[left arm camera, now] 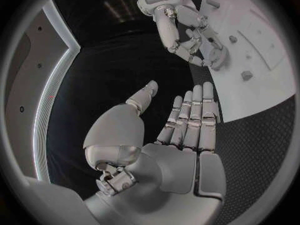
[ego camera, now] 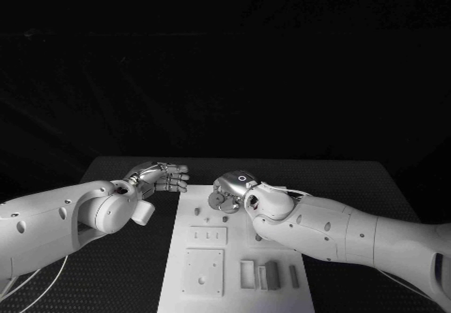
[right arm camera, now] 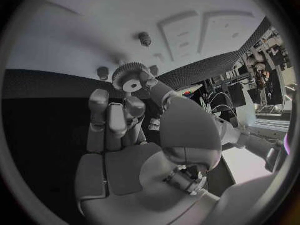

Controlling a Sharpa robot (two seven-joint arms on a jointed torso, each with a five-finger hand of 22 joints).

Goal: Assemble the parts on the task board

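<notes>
Task board (ego camera: 235, 261) on black table (ego camera: 113, 274), right robot hand (ego camera: 229, 193) pinching gear (right arm camera: 130, 78)

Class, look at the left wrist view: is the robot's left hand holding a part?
No. The left hand is empty, its fingers straight above the black table.

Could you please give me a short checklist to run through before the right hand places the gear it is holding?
1. Gear held in right hand: ok.
2. Gear's centre hole unblocked: ok.
3. Pegs on the task board uncovered: ok.
4. Left hand empty, fingers apart: ok.
5. Left hand off the board, beside its edge: ok.
6. Gear lined up over a peg: cannot tell.
</notes>
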